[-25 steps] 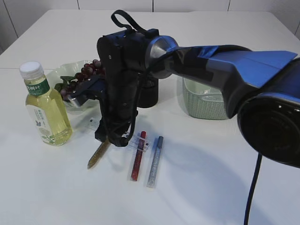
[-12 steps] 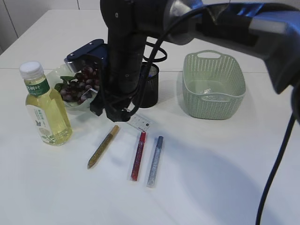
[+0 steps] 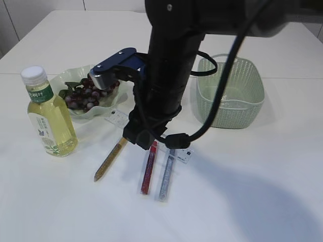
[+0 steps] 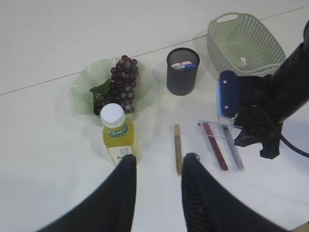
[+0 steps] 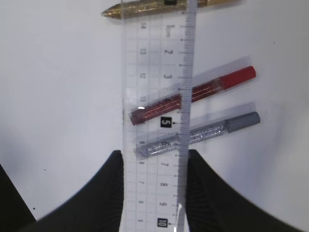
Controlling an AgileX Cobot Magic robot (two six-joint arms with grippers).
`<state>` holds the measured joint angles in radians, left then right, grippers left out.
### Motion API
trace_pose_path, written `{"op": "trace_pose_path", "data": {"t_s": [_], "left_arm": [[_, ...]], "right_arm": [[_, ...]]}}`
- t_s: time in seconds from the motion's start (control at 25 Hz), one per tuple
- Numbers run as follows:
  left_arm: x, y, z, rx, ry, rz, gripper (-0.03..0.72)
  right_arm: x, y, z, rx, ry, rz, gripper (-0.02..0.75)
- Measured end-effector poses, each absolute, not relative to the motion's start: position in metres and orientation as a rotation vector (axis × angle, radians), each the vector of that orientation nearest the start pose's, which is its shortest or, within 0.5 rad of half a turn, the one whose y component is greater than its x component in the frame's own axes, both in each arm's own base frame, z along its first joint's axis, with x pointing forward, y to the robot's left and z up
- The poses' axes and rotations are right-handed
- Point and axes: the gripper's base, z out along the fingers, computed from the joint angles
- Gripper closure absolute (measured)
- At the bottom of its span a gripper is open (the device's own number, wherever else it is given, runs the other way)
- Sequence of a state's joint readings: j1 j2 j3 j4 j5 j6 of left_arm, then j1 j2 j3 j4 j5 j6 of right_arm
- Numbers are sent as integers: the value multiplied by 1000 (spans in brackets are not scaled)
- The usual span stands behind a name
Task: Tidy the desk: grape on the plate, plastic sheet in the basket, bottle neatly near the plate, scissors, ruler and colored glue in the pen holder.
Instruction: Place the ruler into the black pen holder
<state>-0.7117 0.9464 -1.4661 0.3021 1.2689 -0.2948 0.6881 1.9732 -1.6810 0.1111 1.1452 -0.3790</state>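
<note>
My right gripper (image 5: 153, 157) is shut on the clear ruler (image 5: 154, 96) and holds it flat above the red glue pen (image 5: 193, 94) and silver glue pen (image 5: 198, 133). In the exterior view the right gripper (image 3: 151, 141) hangs over the red pen (image 3: 148, 169) and silver pen (image 3: 166, 174); the gold pen (image 3: 110, 159) lies to their left. Grapes (image 3: 86, 93) sit on the green plate (image 3: 63, 80). The bottle (image 3: 48, 113) stands left of it. My left gripper (image 4: 157, 162) is open and empty, high above the table. The black pen holder (image 4: 182, 72) holds pink and blue handles.
The green basket (image 3: 237, 96) stands at the back right, with something clear and shiny inside it in the left wrist view (image 4: 243, 60). The right arm hides the pen holder in the exterior view. White table lies in front of the pens.
The right arm has swung right with the ruler, from over the gold pen to over the red and silver pens. The pens, bottle and plate have not moved.
</note>
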Motion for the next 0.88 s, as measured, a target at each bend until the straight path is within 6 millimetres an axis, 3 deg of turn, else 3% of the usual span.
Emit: {"op": "trace_pose_path", "data": {"t_s": [0.16, 0.36, 0.48, 0.88], "left_arm": [[115, -65, 483, 399, 2159, -197, 449], [115, -65, 483, 399, 2159, -197, 449], [115, -65, 483, 400, 2160, -199, 449], [114, -65, 483, 401, 2161, -203, 449]], "right_arm": [[299, 257, 260, -1370, 2392, 220, 444], [289, 245, 286, -1210, 2097, 236, 444], [299, 240, 296, -1102, 1987, 235, 444], [357, 203, 310, -688, 1744, 189, 444]]}}
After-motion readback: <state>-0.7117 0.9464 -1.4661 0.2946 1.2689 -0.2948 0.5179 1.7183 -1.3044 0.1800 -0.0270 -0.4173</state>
